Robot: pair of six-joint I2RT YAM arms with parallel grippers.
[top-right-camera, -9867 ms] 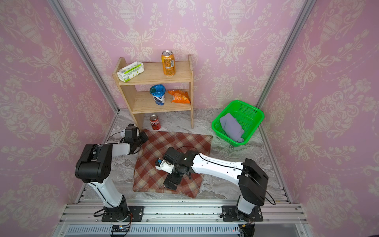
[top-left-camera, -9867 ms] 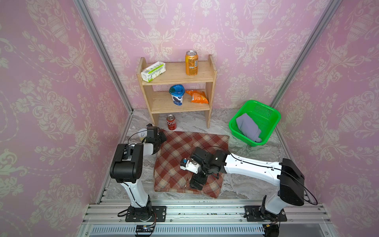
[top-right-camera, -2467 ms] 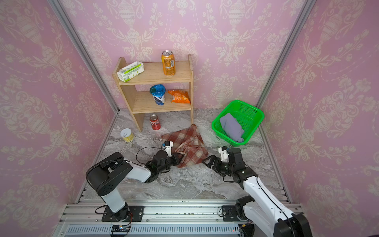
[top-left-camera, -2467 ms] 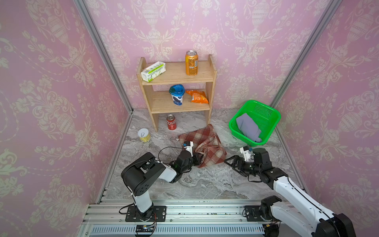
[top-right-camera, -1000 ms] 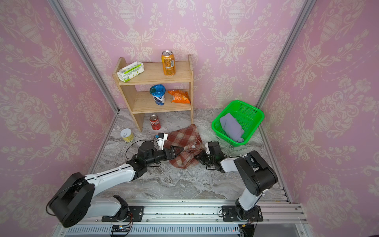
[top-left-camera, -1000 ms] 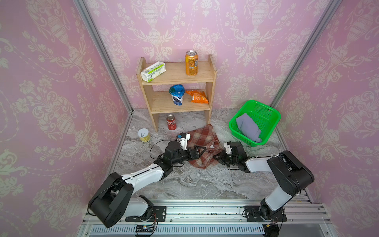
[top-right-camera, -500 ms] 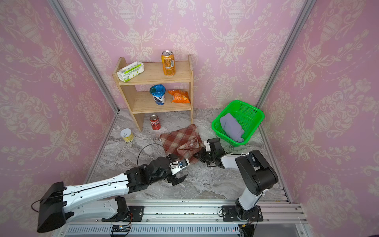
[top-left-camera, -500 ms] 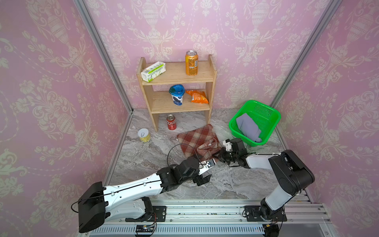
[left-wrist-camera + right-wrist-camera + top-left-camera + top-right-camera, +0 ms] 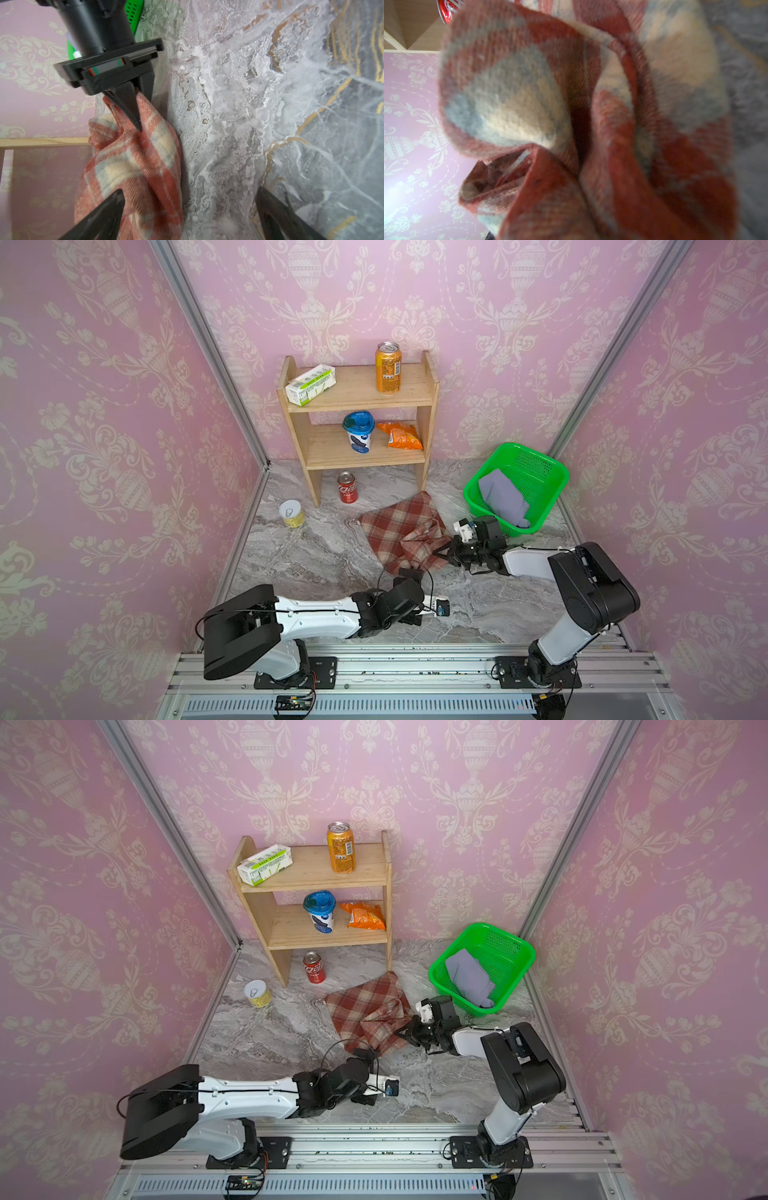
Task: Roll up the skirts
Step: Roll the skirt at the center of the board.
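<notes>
The red-brown and cream plaid skirt (image 9: 399,526) (image 9: 361,1006) lies crumpled on the marble floor in both top views. My right gripper (image 9: 442,552) (image 9: 405,1032) is shut on its right edge; the left wrist view shows the fingers (image 9: 126,108) pinching the plaid skirt (image 9: 133,166). That cloth (image 9: 591,124) fills the right wrist view and hides the jaws there. My left gripper (image 9: 411,574) (image 9: 362,1054) (image 9: 189,196) is open at the skirt's near edge, holding nothing. The lavender-grey skirt (image 9: 500,497) (image 9: 469,975) lies in the green basket (image 9: 548,466) (image 9: 517,946).
A wooden shelf (image 9: 357,396) at the back holds a carton, an orange can, a blue cup and a snack bag. A red can (image 9: 347,487) (image 9: 446,9) stands at its foot and a yellow tin (image 9: 291,513) to the left. Pink walls close three sides.
My left arm has swung from the plaid skirt's left side round to its near edge, and its gripper has opened. My right gripper has closed on the skirt's right edge.
</notes>
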